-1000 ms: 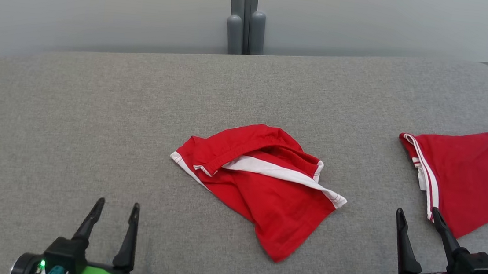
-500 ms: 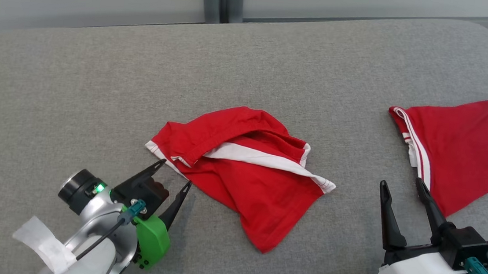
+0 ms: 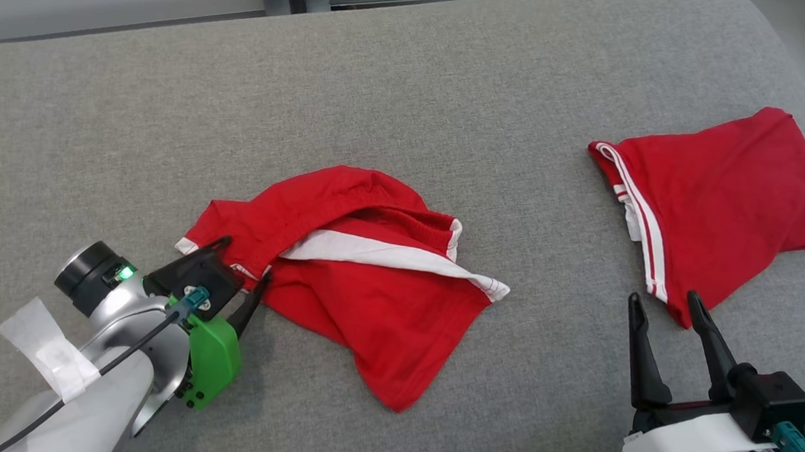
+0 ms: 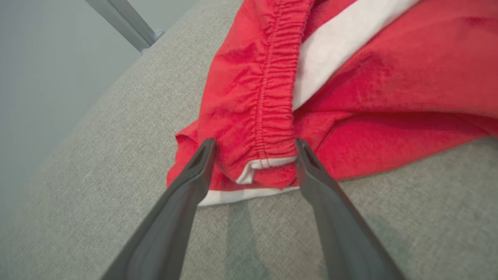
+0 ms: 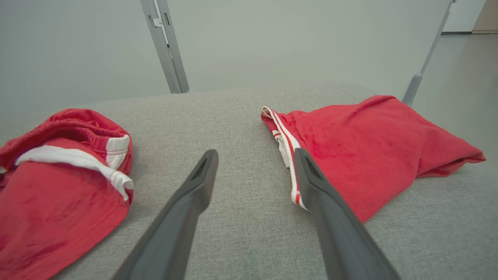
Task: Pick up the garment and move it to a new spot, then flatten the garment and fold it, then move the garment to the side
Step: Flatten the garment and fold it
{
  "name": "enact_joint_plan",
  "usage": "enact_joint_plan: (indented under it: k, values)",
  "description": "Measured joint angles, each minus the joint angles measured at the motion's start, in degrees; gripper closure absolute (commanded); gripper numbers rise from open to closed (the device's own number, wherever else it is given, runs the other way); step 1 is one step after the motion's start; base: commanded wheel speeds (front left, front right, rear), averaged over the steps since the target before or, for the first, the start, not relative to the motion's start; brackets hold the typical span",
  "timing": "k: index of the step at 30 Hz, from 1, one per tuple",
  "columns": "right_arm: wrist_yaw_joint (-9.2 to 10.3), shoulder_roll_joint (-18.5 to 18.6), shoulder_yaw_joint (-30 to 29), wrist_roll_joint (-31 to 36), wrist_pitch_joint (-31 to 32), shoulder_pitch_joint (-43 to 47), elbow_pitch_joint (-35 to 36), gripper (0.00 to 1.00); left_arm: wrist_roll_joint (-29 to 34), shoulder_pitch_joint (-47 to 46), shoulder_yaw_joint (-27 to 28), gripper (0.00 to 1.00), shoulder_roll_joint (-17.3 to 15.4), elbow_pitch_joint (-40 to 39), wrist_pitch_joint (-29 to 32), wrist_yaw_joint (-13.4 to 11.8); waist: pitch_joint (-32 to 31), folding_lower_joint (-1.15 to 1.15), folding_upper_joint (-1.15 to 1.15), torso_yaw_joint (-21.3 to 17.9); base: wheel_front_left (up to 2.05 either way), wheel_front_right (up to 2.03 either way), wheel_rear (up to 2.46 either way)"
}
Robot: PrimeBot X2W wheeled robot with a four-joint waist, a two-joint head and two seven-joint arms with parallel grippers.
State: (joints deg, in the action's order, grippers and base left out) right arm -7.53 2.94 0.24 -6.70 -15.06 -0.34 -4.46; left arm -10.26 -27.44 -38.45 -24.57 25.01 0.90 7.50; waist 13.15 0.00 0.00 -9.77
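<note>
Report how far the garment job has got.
Done: nothing yet; the crumpled red garment lies bunched on the grey surface. In hand: the open left gripper straddles its waistband corner. Left: lift, move, flatten, fold, set aside. The right gripper hovers open by a folded red garment.

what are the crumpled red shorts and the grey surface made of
Crumpled red shorts: soft matte knit, probably cotton jersey, going by the limp folds and gathered waistband. Grey surface: matte woven fabric, upholstery-like, with a visible flecked weave.
</note>
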Motion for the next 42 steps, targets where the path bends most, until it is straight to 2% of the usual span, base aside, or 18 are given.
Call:
enact_joint_plan:
  k: [3,4,5,6,7,9,10,11,15,21,24,30,32,38,40,42]
  values:
    - [0.00,-0.01,0.15,-0.46,0.00,-0.17,0.00,0.00,-0.58,-0.29,-0.14,0.00,-0.02,1.33,-0.25,0.00,0.32,0.00,0.00,-0.66,0.00,0.00,0.00]
    - [0.00,-0.02,0.21,-0.59,0.01,-0.21,0.02,0.00,-0.94,-0.29,-0.24,0.21,0.03,1.51,-0.32,0.00,0.36,0.00,0.00,-0.81,0.00,0.00,0.00]
    - [0.00,-0.02,0.25,-0.63,0.01,-0.21,0.02,0.00,-1.47,-0.31,-0.42,0.21,0.12,1.67,-0.32,0.00,0.41,0.00,0.00,-0.90,0.00,0.00,0.00]
    - [0.00,-0.02,0.26,-0.63,0.00,-0.20,0.02,0.00,-2.04,-0.36,-0.77,0.46,0.19,1.67,-0.30,0.00,0.45,0.00,0.00,-0.93,0.00,0.00,0.00]
    - [0.00,-0.02,0.22,-0.65,0.01,-0.20,0.01,0.00,-3.09,-0.37,-0.76,0.60,0.36,1.63,-0.31,0.00,0.47,0.00,0.00,-0.92,0.00,0.00,0.00]
    - [0.00,-0.02,0.16,-0.71,0.01,-0.20,0.01,0.00,-7.17,-0.36,0.62,0.76,1.30,1.37,-0.29,0.00,0.47,0.00,0.00,-0.82,0.00,0.00,0.00]
    - [0.00,-0.03,0.13,-0.73,0.01,-0.19,0.01,0.00,-9.00,-0.37,1.60,0.95,1.82,1.08,-0.13,0.00,0.46,0.00,0.00,-0.77,0.00,0.00,0.00]
    - [0.00,-0.02,0.07,-0.73,0.00,-0.17,0.00,0.00,-10.29,-0.37,2.24,1.00,2.18,0.68,0.36,0.00,0.46,0.00,0.00,-0.68,0.00,0.00,0.00]
    - [0.00,-0.03,-0.14,-0.74,0.01,-0.16,-0.19,0.00,-17.72,0.09,4.32,1.00,3.50,-1.75,3.14,0.00,0.40,0.00,0.00,-0.22,0.00,0.00,0.00]
    - [0.00,-0.03,-0.27,-0.73,0.01,-0.17,-0.31,0.00,-32.03,1.91,8.23,1.00,6.43,-10.98,9.33,-0.01,0.16,0.00,0.00,0.31,0.00,0.00,0.00]
    - [0.00,-0.03,-0.14,-0.75,0.01,-0.16,-0.43,0.00,-39.21,2.50,11.82,1.00,9.11,-16.27,11.81,-1.86,-0.05,0.00,0.00,0.53,0.00,0.00,0.00]
    - [0.00,-0.04,0.27,-1.40,0.01,-0.16,-0.92,0.00,-52.69,3.76,17.86,1.00,15.67,-28.62,16.53,-9.44,-0.84,0.00,0.00,0.48,0.00,0.00,0.00]
    - [0.00,-0.05,0.46,-2.02,0.01,-0.09,-1.16,0.00,-58.31,4.70,18.83,1.00,18.48,-32.82,18.76,-13.29,-1.28,0.00,0.00,0.41,0.00,0.00,0.00]
    - [0.00,-0.05,1.13,-3.45,0.01,0.04,-2.30,0.00,-64.47,3.54,15.57,1.00,21.27,-39.71,20.31,-24.60,-2.68,0.00,0.00,0.06,0.00,0.00,0.00]
    - [0.00,-0.03,1.55,-3.83,0.01,-0.06,-2.77,0.00,-65.15,1.15,13.81,1.00,21.69,-39.36,18.28,-27.94,-3.09,0.00,0.00,-0.01,0.00,0.00,0.00]
    - [0.00,-0.02,2.43,-4.24,0.01,-0.70,-3.00,0.00,-69.03,-1.97,11.96,1.00,21.61,-39.05,14.44,-30.87,-3.17,0.00,0.00,-0.23,0.00,0.00,0.00]
